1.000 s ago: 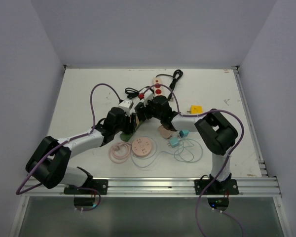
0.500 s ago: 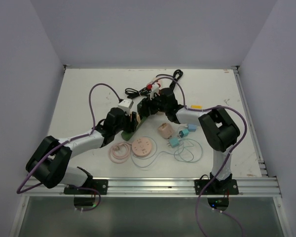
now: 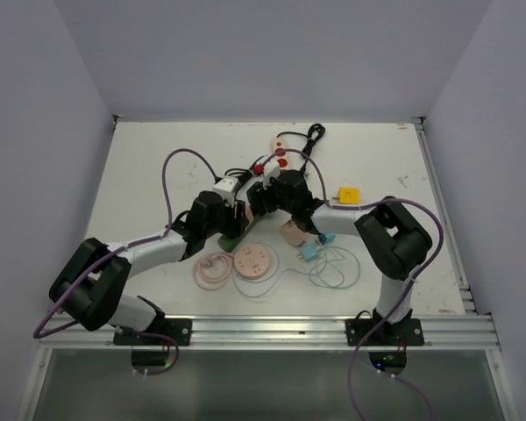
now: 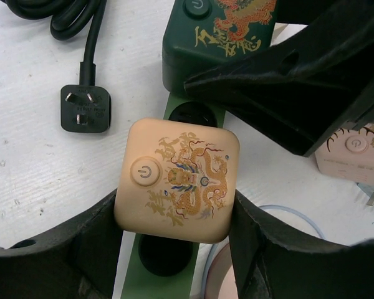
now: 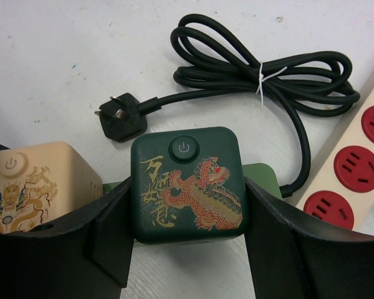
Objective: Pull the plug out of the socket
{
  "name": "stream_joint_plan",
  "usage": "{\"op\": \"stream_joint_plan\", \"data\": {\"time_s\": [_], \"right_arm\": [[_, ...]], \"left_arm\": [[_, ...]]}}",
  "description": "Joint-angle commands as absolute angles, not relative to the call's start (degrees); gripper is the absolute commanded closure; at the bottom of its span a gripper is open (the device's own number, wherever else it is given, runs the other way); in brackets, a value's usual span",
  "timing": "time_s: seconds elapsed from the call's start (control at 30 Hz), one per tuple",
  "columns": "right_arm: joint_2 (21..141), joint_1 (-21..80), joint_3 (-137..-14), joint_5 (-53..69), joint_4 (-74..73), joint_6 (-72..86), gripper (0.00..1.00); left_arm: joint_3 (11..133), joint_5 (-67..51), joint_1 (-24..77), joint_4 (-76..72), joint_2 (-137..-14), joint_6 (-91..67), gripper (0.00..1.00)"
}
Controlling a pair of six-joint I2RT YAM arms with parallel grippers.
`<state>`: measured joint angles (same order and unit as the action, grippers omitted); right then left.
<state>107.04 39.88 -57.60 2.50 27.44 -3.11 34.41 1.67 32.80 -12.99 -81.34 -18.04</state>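
At the middle of the white counter point(image 3: 158, 167), a slim green power strip point(image 4: 128, 277) carried 2 plugs with a bare socket between them. The left gripper point(image 4: 174, 205) pinched the peach dragon-printed plastic cube plug point(image 4: 177, 180) by its 2 sides. The right gripper point(image 5: 187, 212) likewise clamped the dark green dragon-printed cube plug point(image 5: 188, 185). A coiled black cable point(image 5: 262, 68) lay just beyond.

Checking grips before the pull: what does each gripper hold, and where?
The left gripper clamps the beige plug by its two sides; the right gripper clamps the green plug likewise.
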Motion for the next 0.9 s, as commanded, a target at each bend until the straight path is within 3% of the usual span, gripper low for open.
{"op": "stream_joint_plan", "data": {"time_s": [0.0, 0.27, 0.53, 0.73, 0.87], "right_arm": [[102.5, 37.1, -59.0, 11.3, 31.5, 8.1, 1.00], [105.2, 32.3, -62.1, 20.7, 31.7, 16.7, 1.00], [101.2, 43.5, -59.1, 5.9, 25.7, -6.3, 1.00], [100.5, 43.9, -57.1, 3.0, 26.6, -5.9, 0.99], [100.5, 39.1, -58.8, 11.6, 26.5, 3.3, 0.99]], "left_arm": [[34.6, 8.6, 31.8, -11.6, -83.4, -21.4, 1.00], [33.0, 8.7, 31.8, -12.1, -83.2, -21.4, 1.00], [34.0, 8.6, 31.7, -11.8, -83.8, -21.1, 1.00], [34.4, 8.5, 31.8, -11.5, -84.4, -21.2, 1.00], [34.0, 8.5, 31.7, -11.4, -84.2, -21.4, 1.00]]}}
